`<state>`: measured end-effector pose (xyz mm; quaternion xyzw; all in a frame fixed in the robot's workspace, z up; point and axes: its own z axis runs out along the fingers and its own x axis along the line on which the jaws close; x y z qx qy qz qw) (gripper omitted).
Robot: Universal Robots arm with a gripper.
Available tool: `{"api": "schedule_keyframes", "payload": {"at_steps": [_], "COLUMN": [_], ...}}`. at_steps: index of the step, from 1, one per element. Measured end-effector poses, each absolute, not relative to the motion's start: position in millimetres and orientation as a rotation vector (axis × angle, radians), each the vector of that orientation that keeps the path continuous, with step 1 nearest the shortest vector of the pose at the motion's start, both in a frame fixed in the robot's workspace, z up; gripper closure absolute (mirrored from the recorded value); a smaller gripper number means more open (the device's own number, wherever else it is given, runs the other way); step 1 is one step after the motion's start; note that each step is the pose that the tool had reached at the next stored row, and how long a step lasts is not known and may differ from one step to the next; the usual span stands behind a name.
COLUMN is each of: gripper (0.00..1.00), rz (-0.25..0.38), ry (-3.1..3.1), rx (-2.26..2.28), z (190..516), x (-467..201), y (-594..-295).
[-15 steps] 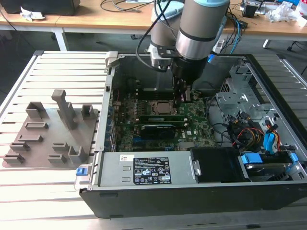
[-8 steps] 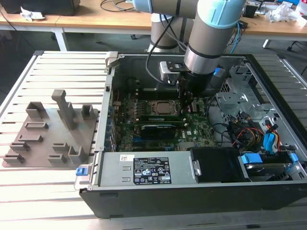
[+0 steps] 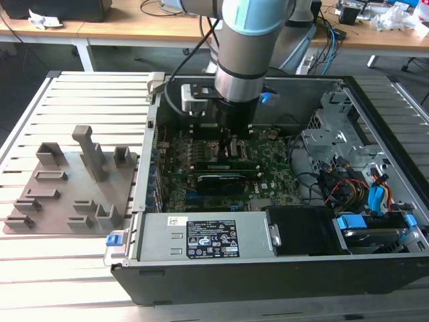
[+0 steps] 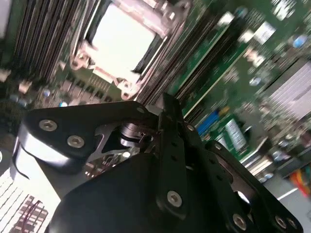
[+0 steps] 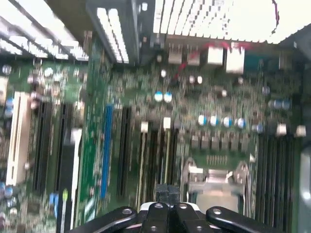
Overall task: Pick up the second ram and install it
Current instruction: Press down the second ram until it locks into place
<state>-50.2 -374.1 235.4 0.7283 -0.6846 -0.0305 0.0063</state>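
Long, narrow green second ram (image 3: 209,163) with dark chips, standing on edge in the motherboard (image 3: 268,171) slots, directly under the gripper (image 3: 231,149). Fingertips (image 5: 163,191) pressed together, nothing visible between them. Just beside it, another stick (image 3: 216,181); close by, the metal processor socket (image 5: 214,177). Crowding in: case wall (image 3: 153,134), tangled cables (image 3: 335,182).

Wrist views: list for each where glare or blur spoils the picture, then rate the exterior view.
Second wrist view: the CPU socket is washed out white and the motherboard is smeared. First wrist view: bright glare along the slatted table, board detail soft. Exterior view: evenly lit, with the arm shading the board beneath.
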Motion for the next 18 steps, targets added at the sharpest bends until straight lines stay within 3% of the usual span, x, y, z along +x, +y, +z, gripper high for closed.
{"api": "schedule_keyframes", "payload": {"at_steps": [7,15,18], "gripper": [0.89,0.89,0.89], "rz": [-0.095,-0.097,-0.099], "ry": [-2.142,-2.142,-2.143], "rx": [2.279,2.279,2.280], "z": [228.2,243.1,265.0], "x": [-66.9,-31.0,-30.9], "y": [-374.0,-374.0,-374.0]}}
